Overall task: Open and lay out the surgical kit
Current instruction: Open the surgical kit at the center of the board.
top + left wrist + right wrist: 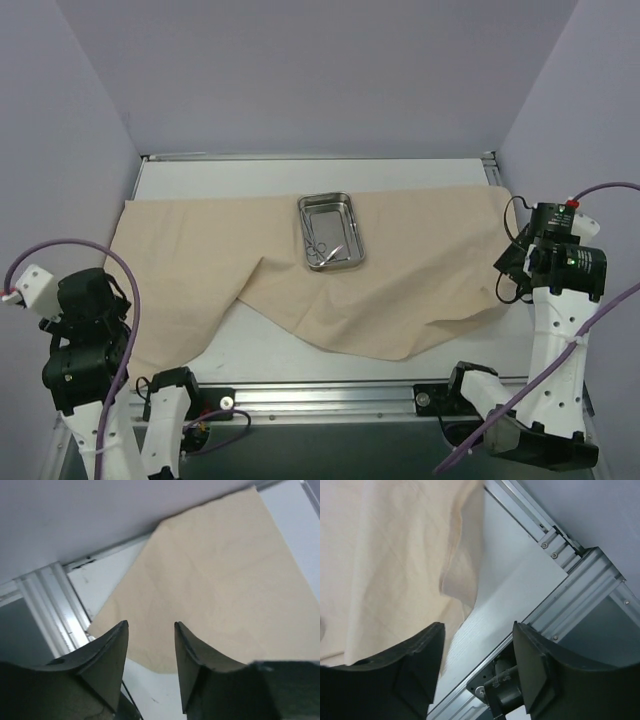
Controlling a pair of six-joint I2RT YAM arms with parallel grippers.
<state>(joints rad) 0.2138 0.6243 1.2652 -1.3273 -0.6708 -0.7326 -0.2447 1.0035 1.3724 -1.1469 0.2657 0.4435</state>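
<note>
cloth wrap spread on table, near edge rumpled | steel tray on it, instruments inside | left gripper, right gripper both released

Top external: mounted high behind the arm bases, looking down and forward over the whole worktop to the back wall. Left wrist: close range, sighting past the left fingers onto the left end of the cloth wrap. Right wrist: close range, past the right fingers, apparently onto the cloth's right edge. All three views share the cloth.
</note>
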